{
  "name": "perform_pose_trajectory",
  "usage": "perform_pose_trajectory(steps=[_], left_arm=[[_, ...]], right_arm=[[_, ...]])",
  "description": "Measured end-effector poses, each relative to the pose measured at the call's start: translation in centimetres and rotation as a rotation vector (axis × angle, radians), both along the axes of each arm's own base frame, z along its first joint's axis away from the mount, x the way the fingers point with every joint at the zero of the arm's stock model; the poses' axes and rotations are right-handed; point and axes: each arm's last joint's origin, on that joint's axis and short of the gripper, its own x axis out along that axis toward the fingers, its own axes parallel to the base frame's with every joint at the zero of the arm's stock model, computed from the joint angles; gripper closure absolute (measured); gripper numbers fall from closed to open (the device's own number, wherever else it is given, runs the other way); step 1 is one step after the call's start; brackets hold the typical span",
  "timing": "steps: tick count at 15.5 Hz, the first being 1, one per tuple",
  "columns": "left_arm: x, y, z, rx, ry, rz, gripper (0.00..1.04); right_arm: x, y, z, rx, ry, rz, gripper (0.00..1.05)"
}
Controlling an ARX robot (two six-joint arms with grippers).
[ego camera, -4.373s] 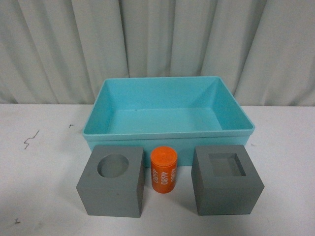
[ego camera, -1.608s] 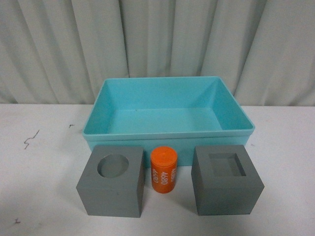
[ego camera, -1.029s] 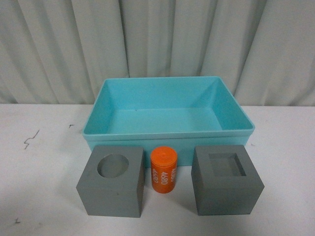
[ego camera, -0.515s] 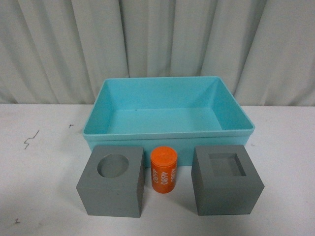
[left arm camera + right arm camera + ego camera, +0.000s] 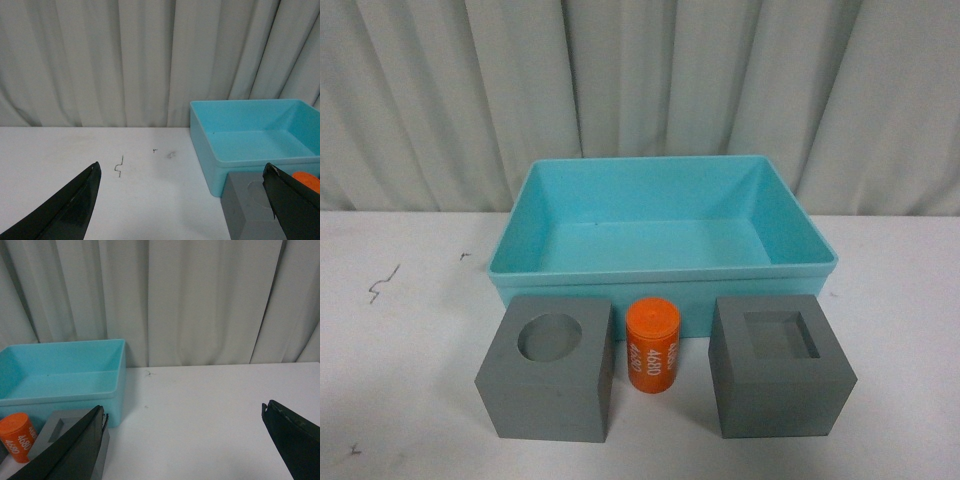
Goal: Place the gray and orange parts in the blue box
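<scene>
Layout: cylinder (image 5: 653, 347) upright at 6 o'clock of box (image 5: 660, 277), round-hole cube (image 5: 548, 385) at 7, square-hole cube (image 5: 782, 385) at 5. Left claw (image 5: 181, 167) and right claw (image 5: 183, 409) wide, empty. I fear a claw straddling either cube topples the cylinder.

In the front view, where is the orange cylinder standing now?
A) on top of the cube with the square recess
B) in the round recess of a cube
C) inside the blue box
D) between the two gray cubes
D: the orange cylinder stands upright between the cube with the round recess and the cube with the square recess, in front of the blue box.
</scene>
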Motion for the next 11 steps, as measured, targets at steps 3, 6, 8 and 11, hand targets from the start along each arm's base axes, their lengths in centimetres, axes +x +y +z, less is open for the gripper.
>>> perform_pose_trajectory(steps=[3, 6, 8, 11], left_arm=[[0.0, 0.0, 0.0, 0.0, 0.0, 0.0, 0.07], [0.0, 0.0, 0.0, 0.0, 0.0, 0.0, 0.07], [0.0, 0.0, 0.0, 0.0, 0.0, 0.0, 0.07], [0.0, 0.0, 0.0, 0.0, 0.0, 0.0, 0.07]], right_arm=[[1.2, -0.1, 1.7, 0.128, 0.097, 0.023, 0.06], [5.5, 0.0, 8.3, 0.194, -0.04, 0.065, 0.06], [10.6, 0.3, 9.4, 0.249, 0.083, 0.084, 0.06], [18.5, 2.3, 10.1, 0.337, 0.294, 0.142, 0.06]])
